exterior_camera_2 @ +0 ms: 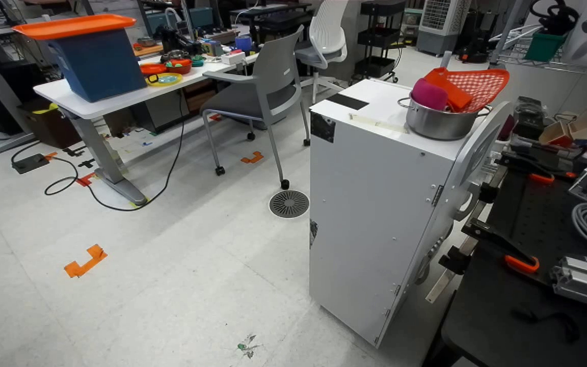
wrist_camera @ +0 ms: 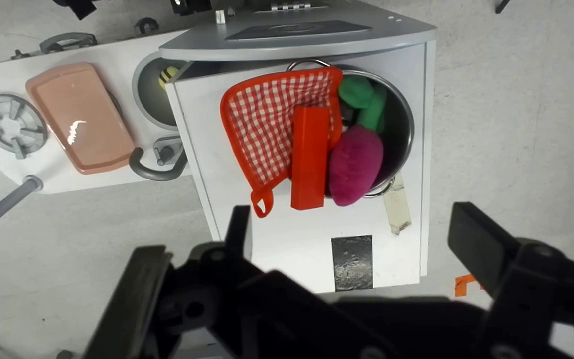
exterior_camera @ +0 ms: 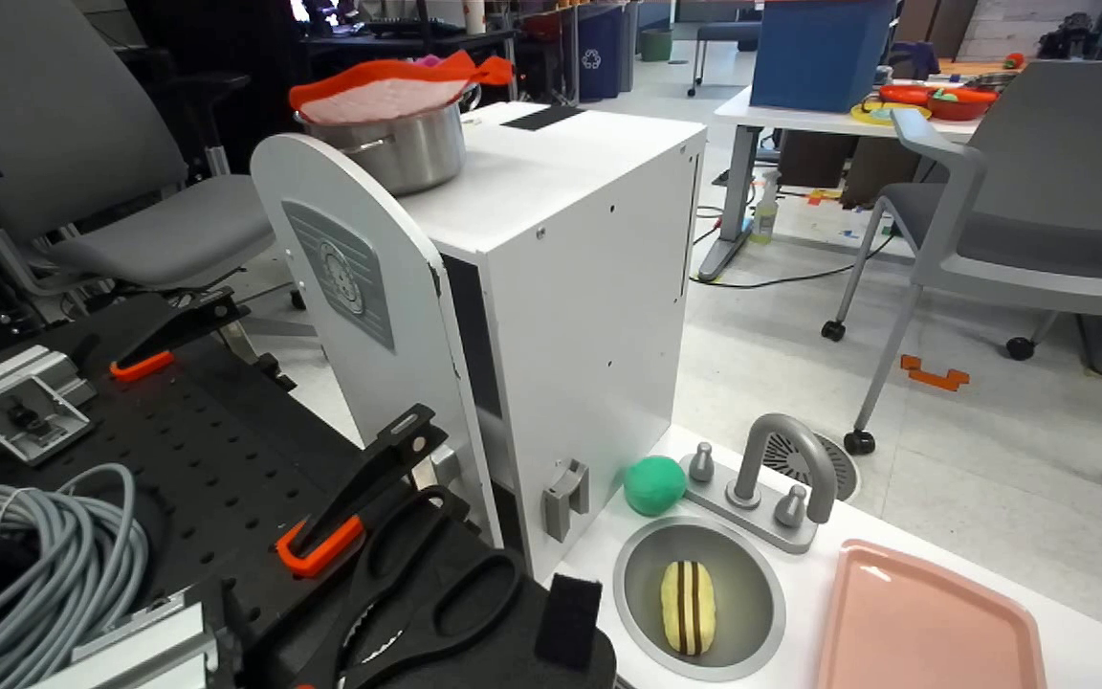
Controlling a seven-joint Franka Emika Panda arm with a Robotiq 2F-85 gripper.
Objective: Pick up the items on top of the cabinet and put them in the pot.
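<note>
Gripper (wrist_camera: pixel 359 234) is showing in the wrist view, its fingers (wrist_camera: pixel 481 244) standing wide apart. Steel pot (exterior_camera_2: pixel 438 125) is standing on top of the white cabinet (exterior_camera_2: pixel 370 214), close to the edge that is carrying the rounded-top panel (exterior_camera: pixel 422 344). Magenta-pink lump (wrist_camera: pixel 356 164) is resting in the pot, one end crossing the rim. Checked pot holder (wrist_camera: pixel 267 119), red-trimmed, is lying tilted in the pot mouth and jutting past the rim toward one side edge of the cabinet. Red block (wrist_camera: pixel 310 159) is lying partly over the pot holder, next to the lump, its end also sticking out past the rim. Soft green piece (wrist_camera: pixel 356 92) is sitting inside the pot, between the lump and the panel edge (one object or two: cannot tell). Black patch (wrist_camera: pixel 353 264) is marking the cabinet top near the edge opposite the panel. Lower down, on the white surface (exterior_camera: pixel 1087 660), a green ball (exterior_camera: pixel 654 485) is lying beside the faucet (exterior_camera: pixel 758 455), near the corner where the surface is meeting the cabinet. Yellow-and-brown striped oblong (exterior_camera: pixel 688 608) is lying in the grey basin (exterior_camera: pixel 750 593); pale pink tray (exterior_camera: pixel 934 612) is resting farther along the same surface.
</note>
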